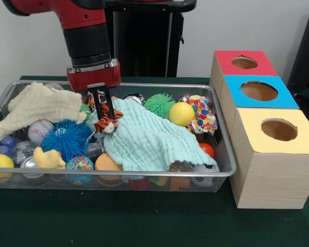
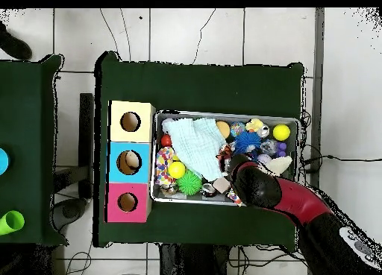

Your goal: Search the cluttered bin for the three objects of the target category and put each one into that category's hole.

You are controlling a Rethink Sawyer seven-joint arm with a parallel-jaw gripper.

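My gripper [image 1: 104, 114] hangs over the left middle of the wire bin [image 1: 118, 175], with its black fingers shut on a small orange, black-striped tiger toy [image 1: 111, 123]. The toy dangles at the upper left edge of a mint cloth [image 1: 149, 139]; I cannot tell whether it touches the cloth. In the overhead view the tiger toy [image 2: 223, 154] shows just beyond the arm's wrist, which hides the fingers. Beside the bin stand three boxes with round holes: red [image 1: 244, 62], blue [image 1: 259, 91] and yellow [image 1: 278, 129].
The bin is crowded: a cream cloth [image 1: 38, 105], blue spiky ball [image 1: 67, 138], green spiky ball [image 1: 159, 104], yellow ball [image 1: 181, 113], colourful plush [image 1: 202, 114], baseball [image 1: 39, 130], rubber duck [image 1: 48, 158]. Green felt covers the table [image 1: 144, 221].
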